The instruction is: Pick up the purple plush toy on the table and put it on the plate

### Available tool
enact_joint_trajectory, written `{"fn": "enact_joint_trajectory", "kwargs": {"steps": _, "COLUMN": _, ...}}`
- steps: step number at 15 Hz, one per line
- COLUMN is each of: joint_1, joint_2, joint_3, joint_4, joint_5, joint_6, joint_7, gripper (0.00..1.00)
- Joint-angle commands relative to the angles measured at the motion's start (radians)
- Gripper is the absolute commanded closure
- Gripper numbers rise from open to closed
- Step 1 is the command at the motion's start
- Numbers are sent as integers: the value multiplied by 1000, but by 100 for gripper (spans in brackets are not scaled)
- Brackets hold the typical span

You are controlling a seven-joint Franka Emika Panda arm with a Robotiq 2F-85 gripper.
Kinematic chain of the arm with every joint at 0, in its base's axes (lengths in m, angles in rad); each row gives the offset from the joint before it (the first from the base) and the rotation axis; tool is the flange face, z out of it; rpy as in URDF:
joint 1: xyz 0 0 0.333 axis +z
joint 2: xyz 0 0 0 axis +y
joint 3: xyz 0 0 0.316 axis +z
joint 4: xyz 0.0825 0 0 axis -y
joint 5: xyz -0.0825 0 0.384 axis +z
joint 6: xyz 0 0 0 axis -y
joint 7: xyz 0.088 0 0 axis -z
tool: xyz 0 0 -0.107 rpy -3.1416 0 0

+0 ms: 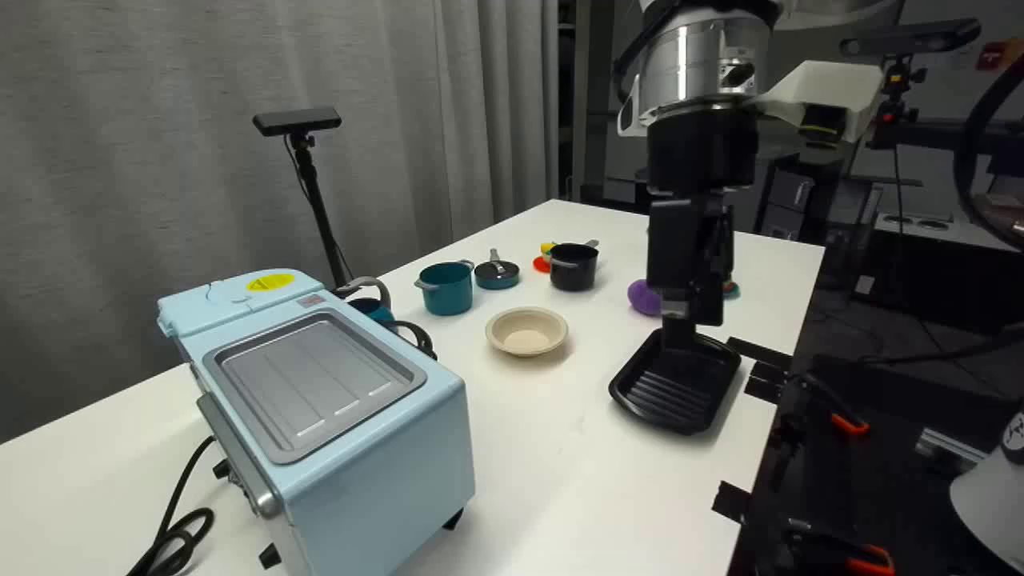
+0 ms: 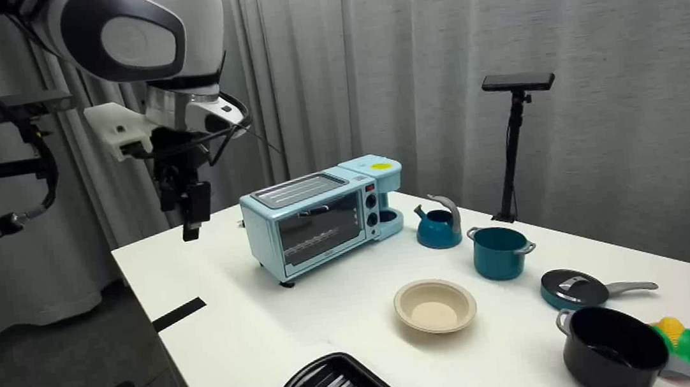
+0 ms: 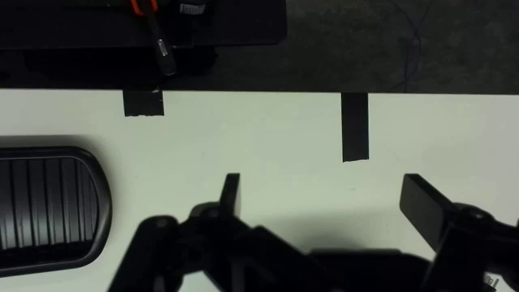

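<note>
The purple plush toy (image 1: 642, 298) lies on the white table (image 1: 552, 448), partly hidden behind my gripper in an exterior view. It does not show in the wrist view or in the exterior view with the table (image 2: 333, 323) seen from the far end. The cream plate (image 1: 526, 330) stands empty mid-table; it also shows here (image 2: 435, 306). My gripper (image 1: 680, 320) hangs in the air above the table, near its edge and apart from the toy and plate; it also shows here (image 2: 190, 226). In the wrist view my gripper (image 3: 322, 176) has its fingers wide apart with nothing between them.
A black ridged tray (image 1: 672, 392) lies near the table edge, left in the wrist view (image 3: 48, 202). A light-blue toaster oven (image 2: 315, 219) stands at one end. A kettle (image 2: 439, 232), teal pot (image 2: 500, 254), lidded pan (image 2: 576, 289) and black pot (image 2: 611, 348) line the far side.
</note>
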Motion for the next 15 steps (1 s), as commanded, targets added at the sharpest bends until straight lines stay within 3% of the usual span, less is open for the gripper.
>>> {"fn": "enact_joint_trajectory", "kwargs": {"steps": 1, "joint_1": -12, "joint_2": 0, "joint_3": 11, "joint_4": 1, "joint_5": 4, "joint_6": -4, "joint_7": -4, "gripper": 0}}
{"fn": "enact_joint_trajectory", "kwargs": {"steps": 12, "joint_1": -12, "joint_2": 0, "joint_3": 11, "joint_4": 1, "joint_5": 4, "joint_6": -4, "joint_7": -4, "gripper": 0}}
{"fn": "enact_joint_trajectory", "kwargs": {"steps": 15, "joint_1": -20, "joint_2": 48, "joint_3": 2, "joint_4": 43, "joint_5": 7, "joint_6": 5, "joint_7": -10, "gripper": 0}}
